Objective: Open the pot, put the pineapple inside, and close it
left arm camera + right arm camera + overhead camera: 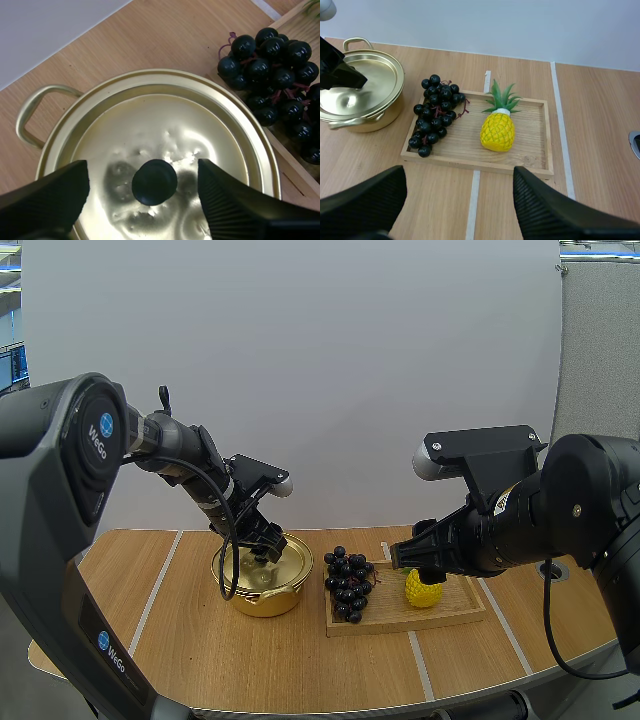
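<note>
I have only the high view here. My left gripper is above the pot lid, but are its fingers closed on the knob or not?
Observer: Not closed. In the left wrist view the left gripper is open. Its fingers stand apart on either side of the black knob and do not touch it.
Operator: Does the lid sit properly on the pot?
Observer: Yes, the lid lies closed on the pot, with the rim showing evenly around it.
Operator: The right gripper partly hides the pineapple from me. Is it grasped?
Observer: No. The pineapple lies free on the wooden tray beside the grapes, and the right gripper is open.
</note>
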{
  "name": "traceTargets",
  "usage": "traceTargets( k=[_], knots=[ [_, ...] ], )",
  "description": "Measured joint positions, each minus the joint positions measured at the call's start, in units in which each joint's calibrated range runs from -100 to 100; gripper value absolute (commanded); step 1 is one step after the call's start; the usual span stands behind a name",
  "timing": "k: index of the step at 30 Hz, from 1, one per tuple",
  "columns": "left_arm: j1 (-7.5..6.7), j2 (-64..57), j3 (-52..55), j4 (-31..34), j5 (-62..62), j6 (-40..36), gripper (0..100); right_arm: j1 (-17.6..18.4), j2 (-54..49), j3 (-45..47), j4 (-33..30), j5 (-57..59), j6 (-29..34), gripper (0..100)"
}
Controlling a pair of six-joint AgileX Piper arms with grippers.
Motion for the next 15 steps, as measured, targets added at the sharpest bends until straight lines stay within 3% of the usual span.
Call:
traceTargets(
  k=[2, 15],
  knots=[
    [0.0, 0.0, 0.0, -0.12, 0.0, -0.1, 0, 0.0, 0.0, 0.0, 0.0, 0.0, 0.0, 100],
    [0.0, -1.69, -0.15, -0.3, 1.81, -0.1, 1, 0.0, 0.0, 0.0, 0.0, 0.0, 0.0, 100]
  ],
)
